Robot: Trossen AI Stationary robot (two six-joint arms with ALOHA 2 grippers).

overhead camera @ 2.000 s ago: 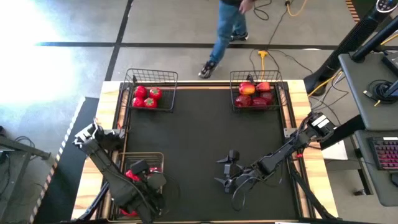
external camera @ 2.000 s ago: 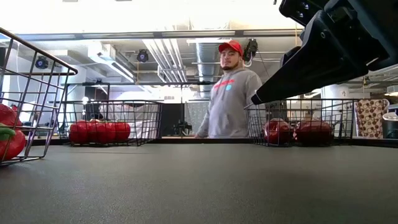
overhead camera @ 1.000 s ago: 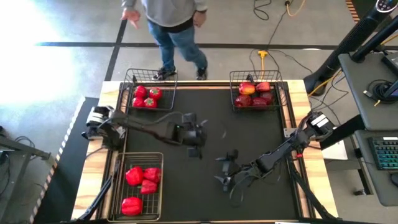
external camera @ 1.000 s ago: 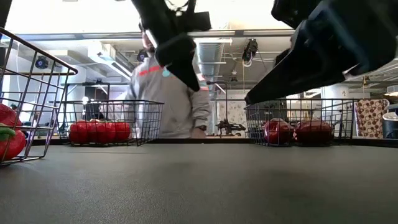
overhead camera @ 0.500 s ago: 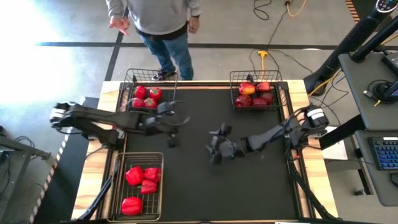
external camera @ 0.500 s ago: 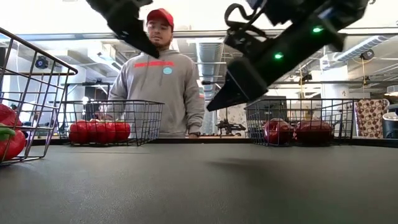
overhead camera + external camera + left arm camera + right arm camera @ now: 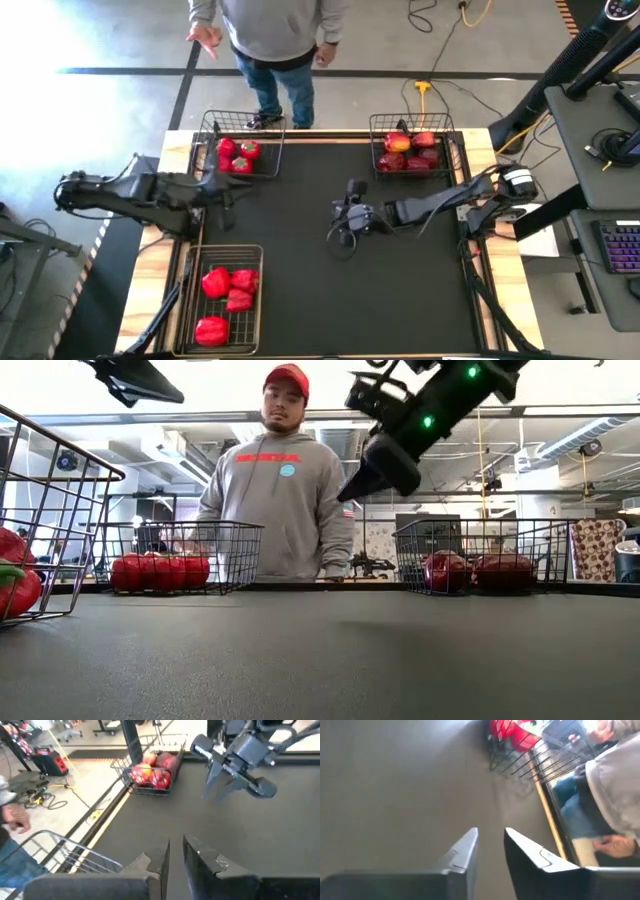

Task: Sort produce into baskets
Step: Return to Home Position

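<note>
Black mat (image 7: 330, 300) lies open btw. the three corner baskets. A person (image 7: 270, 25) stands at its far edge.

Left gripper (image 7: 226, 192) hangs over the mat's left side, arm stretched from the left, fingers almost pressed together, holding nothing. Right gripper (image 7: 345, 222) is raised over mid-mat, fingers a little apart, empty.

- Tomatoes (image 7: 236, 156): in far-left basket (image 7: 212, 128).
- Apples (image 7: 410, 152): in far-right basket (image 7: 375, 140).
- Bell peppers (image 7: 228, 290): in long basket (image 7: 258, 290), near-left.

You have red tomatoes (image 7: 236, 156) in the far-left small basket (image 7: 272, 140), red and yellowish apples (image 7: 408, 152) in the far-right small basket (image 7: 376, 135), and red peppers (image 7: 226, 290) in the near-left long basket (image 7: 256, 310).
</note>
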